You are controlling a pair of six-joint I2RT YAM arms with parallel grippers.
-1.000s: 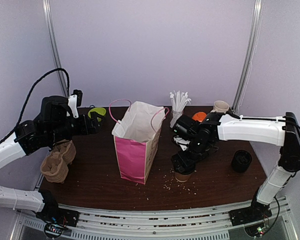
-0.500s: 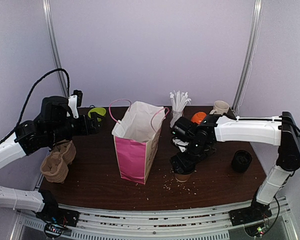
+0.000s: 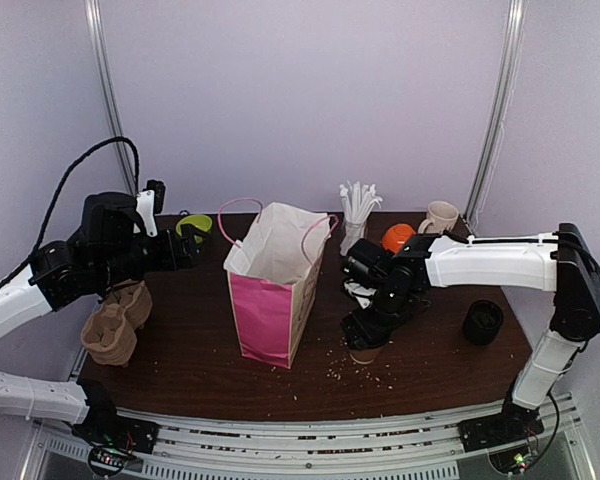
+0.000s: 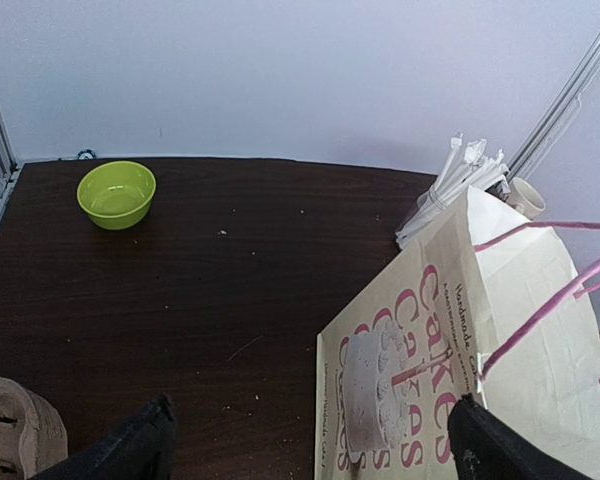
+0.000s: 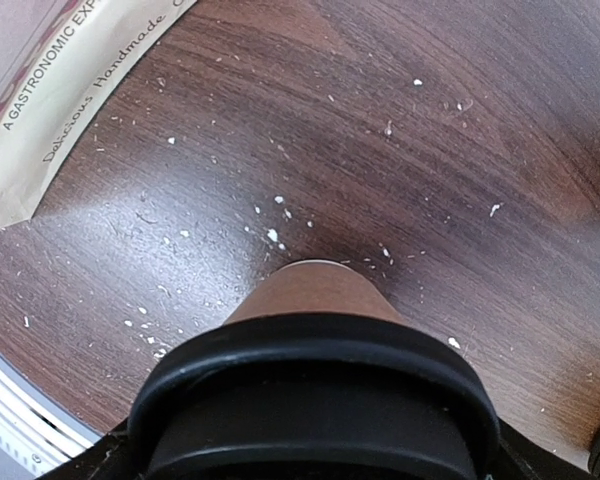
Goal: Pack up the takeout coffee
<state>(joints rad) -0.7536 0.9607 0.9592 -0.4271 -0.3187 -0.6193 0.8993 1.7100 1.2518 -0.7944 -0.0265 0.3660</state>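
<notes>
The coffee cup is stood on the crumb-dusted dark wood table, right of the pink bag, with the right gripper starting to close around it; the left gripper is held spread wide. Plain lilac walls behind.

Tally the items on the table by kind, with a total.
Bowls: 2, green bowl and orange bowl
Paper bag: 1
Cream mug: 1
Lidded brown cup: 1
Cardboard cup carrier: 1
Straw bundle: 1
Dark round container: 1
Total: 8
</notes>
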